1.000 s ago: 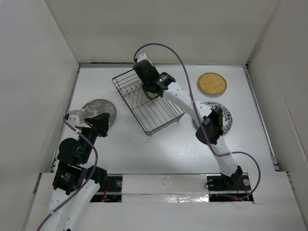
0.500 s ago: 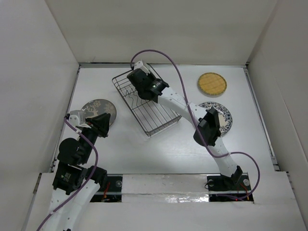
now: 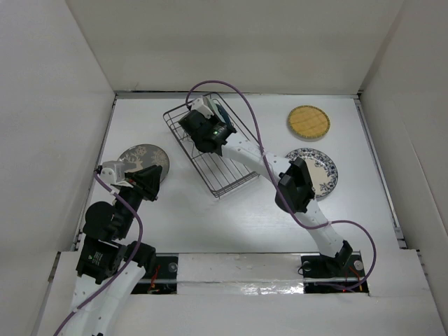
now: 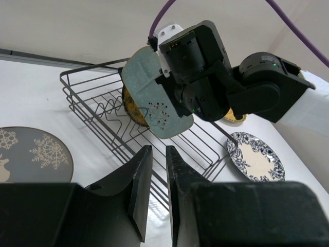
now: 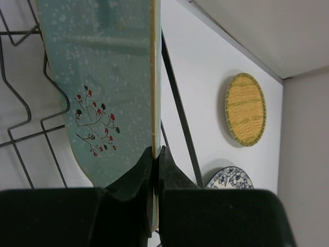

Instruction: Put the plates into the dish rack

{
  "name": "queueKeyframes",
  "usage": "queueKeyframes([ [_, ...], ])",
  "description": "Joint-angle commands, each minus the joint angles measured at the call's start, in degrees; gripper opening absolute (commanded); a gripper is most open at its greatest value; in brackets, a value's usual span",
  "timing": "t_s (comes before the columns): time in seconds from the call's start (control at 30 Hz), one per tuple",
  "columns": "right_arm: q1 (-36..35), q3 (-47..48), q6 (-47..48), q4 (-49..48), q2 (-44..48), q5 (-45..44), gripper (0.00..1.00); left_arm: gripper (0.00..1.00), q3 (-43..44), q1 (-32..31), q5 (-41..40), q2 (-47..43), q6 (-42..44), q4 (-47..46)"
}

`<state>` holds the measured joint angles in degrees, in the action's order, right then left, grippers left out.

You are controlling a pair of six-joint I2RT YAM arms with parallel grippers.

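My right gripper (image 3: 204, 130) is over the far end of the dish rack (image 3: 231, 171). It is shut on the edge of the pale green rectangular plate (image 5: 103, 77), held on edge above the tines (image 4: 154, 95). A yellow round plate (image 4: 129, 105) stands in the rack behind it. The grey floral plate (image 3: 143, 159) lies left of the rack. A second yellow plate (image 3: 308, 122) and the patterned plate (image 3: 320, 171) lie to the right. My left gripper (image 3: 148, 182) is beside the grey plate, jaws nearly together and empty. The dark blue plate stands in the rack beside my right gripper.
White walls enclose the table on three sides. The right arm's forearm (image 3: 269, 161) stretches across the rack's right side. A purple cable (image 3: 245, 119) loops above the rack. The rack's wire rim (image 5: 180, 113) runs close beside the held plate.
My right gripper has moved left across the rack's far end with the pale green plate and turned it more on edge. The left arm has not moved.
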<state>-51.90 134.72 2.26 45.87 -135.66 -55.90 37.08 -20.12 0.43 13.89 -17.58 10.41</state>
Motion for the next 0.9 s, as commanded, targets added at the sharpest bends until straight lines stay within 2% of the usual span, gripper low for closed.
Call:
queueKeyframes([
  [0.0, -0.8, 1.6, -2.0, -3.8, 0.2, -5.5, 0.00, 0.15, 0.4, 0.2, 1.1, -0.7, 0.6, -3.1],
  [0.3, -2.0, 3.2, 0.1, -3.4, -2.3, -4.8, 0.00, 0.15, 0.3, 0.2, 1.2, -0.4, 0.6, -3.2],
  [0.43, -2.0, 2.8, -2.2, -3.0, -1.5, -4.2, 0.00, 0.15, 0.3, 0.2, 1.0, -0.4, 0.5, -3.2],
  [0.6, -2.0, 0.0, -18.1, 0.6, 1.4, -0.2, 0.00, 0.15, 0.2, 0.2, 1.2, 0.4, 0.5, -3.5],
  [0.77, -2.0, -2.9, -26.4, 1.1, 2.0, -0.8, 0.00, 0.15, 0.2, 0.2, 2.1, 1.2, 0.4, -3.6],
  [0.87, -2.0, -3.8, -25.9, -2.3, 3.2, -0.3, 0.00, 0.15, 0.2, 0.2, 2.2, 1.4, 0.4, -3.5],
])
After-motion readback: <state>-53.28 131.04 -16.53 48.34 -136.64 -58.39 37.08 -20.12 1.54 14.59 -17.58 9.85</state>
